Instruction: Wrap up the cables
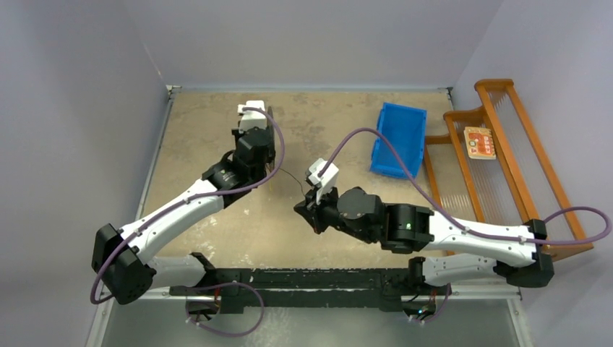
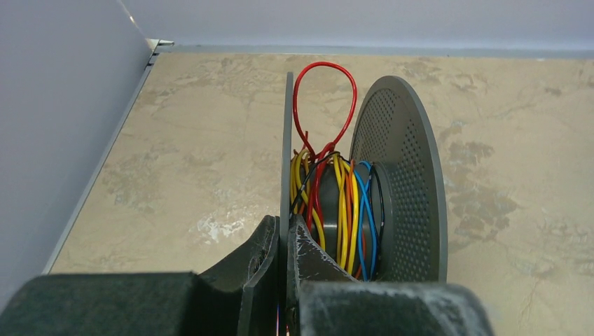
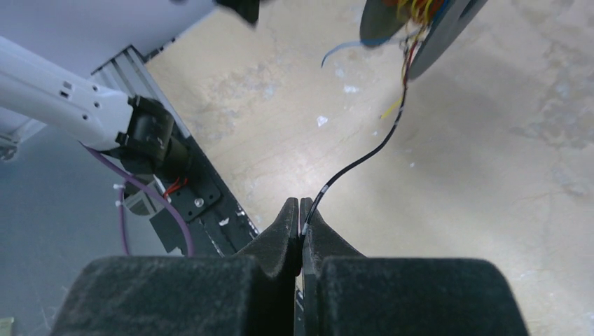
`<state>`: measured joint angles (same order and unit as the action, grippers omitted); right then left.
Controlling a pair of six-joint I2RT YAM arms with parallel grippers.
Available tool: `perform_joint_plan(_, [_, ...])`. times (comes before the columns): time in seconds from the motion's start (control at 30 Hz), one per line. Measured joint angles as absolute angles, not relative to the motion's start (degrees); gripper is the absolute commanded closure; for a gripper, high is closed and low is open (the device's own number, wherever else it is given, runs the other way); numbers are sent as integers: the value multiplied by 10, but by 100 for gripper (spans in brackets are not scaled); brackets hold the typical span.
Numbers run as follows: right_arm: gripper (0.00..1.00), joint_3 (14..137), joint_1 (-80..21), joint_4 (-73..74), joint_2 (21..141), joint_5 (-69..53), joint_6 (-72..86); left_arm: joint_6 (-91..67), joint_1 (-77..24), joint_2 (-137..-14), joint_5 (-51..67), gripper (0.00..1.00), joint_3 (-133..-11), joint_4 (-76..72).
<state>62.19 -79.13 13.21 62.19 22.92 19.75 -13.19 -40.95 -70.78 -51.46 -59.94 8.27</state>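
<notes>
My left gripper (image 2: 287,227) is shut on the left flange of a black two-flanged spool (image 2: 403,182), holding it above the table. Red, yellow, orange and blue cables (image 2: 340,203) are wound round its core, and a red loop (image 2: 326,105) sticks up. My right gripper (image 3: 300,206) is shut on a thin black cable (image 3: 350,168) that runs up to the spool (image 3: 427,28). In the top view the black cable (image 1: 289,177) stretches between the left gripper (image 1: 253,144) and the right gripper (image 1: 303,207). Loose blue and yellow ends hang under the spool.
A blue bin (image 1: 399,139) stands at the back right. A wooden rack (image 1: 499,159) with a small card lies along the right edge. A black rail (image 1: 318,278) runs along the near edge. Walls close the left and back sides.
</notes>
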Motion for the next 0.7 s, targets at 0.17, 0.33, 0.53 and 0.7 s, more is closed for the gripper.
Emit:
perform_joint_plan(0.17, [100, 680, -791, 169, 611, 254, 160, -117, -441, -706, -528, 100, -587, 84])
perform_joint_plan(0.33, [100, 725, -791, 195, 610, 297, 117, -102, -465, -701, -531, 100, -581, 88])
perform_joint_plan(0.53, [100, 743, -779, 208, 610, 340, 65, -94, -484, -683, -526, 100, -566, 97])
perform_joint_plan(0.7, [100, 756, -735, 204, 610, 343, 24, -93, -506, -674, -521, 100, -563, 126])
